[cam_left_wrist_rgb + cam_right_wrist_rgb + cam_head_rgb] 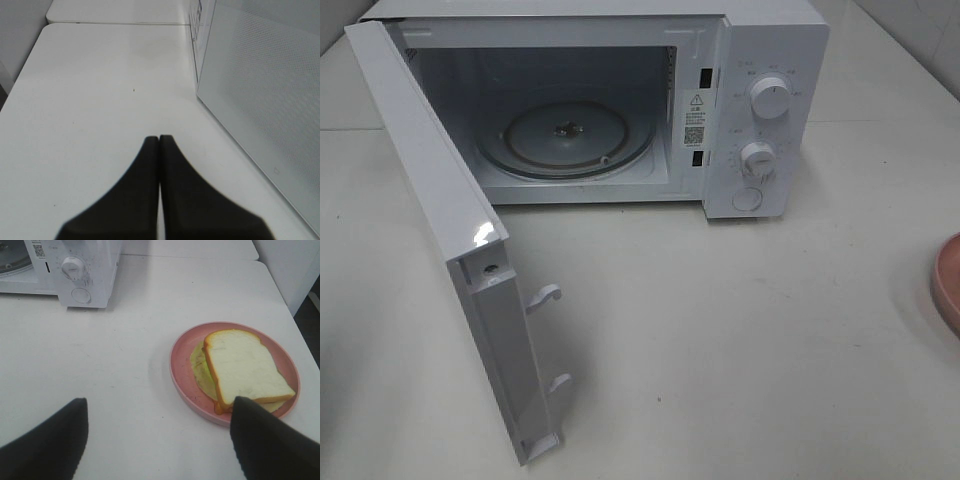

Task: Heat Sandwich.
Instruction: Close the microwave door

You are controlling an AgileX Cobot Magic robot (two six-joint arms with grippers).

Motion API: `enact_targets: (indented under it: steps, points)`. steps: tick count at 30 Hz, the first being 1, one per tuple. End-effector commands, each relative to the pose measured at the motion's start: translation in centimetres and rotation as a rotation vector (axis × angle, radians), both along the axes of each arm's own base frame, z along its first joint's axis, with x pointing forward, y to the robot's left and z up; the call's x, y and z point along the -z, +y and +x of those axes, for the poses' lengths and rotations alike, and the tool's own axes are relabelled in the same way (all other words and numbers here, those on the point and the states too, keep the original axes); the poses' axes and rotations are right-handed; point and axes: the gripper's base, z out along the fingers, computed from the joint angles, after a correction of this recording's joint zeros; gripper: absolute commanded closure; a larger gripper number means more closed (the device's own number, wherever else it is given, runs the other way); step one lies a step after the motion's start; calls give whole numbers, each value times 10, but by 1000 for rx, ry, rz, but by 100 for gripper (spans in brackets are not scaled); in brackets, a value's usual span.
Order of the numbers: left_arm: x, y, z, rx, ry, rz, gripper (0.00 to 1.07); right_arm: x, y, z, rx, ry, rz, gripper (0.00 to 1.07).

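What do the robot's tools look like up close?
Only the fingers show. The left tool has two matte black fingers, broad at the base and tapering to narrow tips. The right tool has the same plain black fingers. No cables or markings are visible.

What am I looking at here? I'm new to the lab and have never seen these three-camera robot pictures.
This is a two-armed robot at a white table; each arm ends in black jaws. The overhead picture comes from a camera mounted high. It shows a white microwave with its door swung open and the glass turntable bare. The other two pictures come from cameras on the wrists. The left wrist view shows the left gripper with its jaws pressed shut on nothing, beside the open door. The right wrist view shows the right gripper with jaws spread open, holding nothing, just short of a pink plate carrying the sandwich. From overhead only the plate's edge shows at the right.
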Motion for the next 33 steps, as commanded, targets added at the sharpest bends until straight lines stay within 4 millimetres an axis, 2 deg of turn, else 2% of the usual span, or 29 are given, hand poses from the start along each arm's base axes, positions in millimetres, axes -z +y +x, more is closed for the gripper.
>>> enact_targets:
  steps: [1,4,9,18,33]
  points:
    - [2,0,8,-6,-89,-1,107,0,0,-4,6,-38,8,32]
    - [12,1,19,-14,-144,5,107,0,0,-4,6,-38,8,32]
    - [14,2,41,-22,-224,10,107,0,0,-4,6,-38,8,32]
    - [32,-1,69,22,-234,31,107,0,0,-4,7,-38,9,32]
    - [54,-15,91,144,-243,-39,107,0,0,-4,7,-38,9,32]
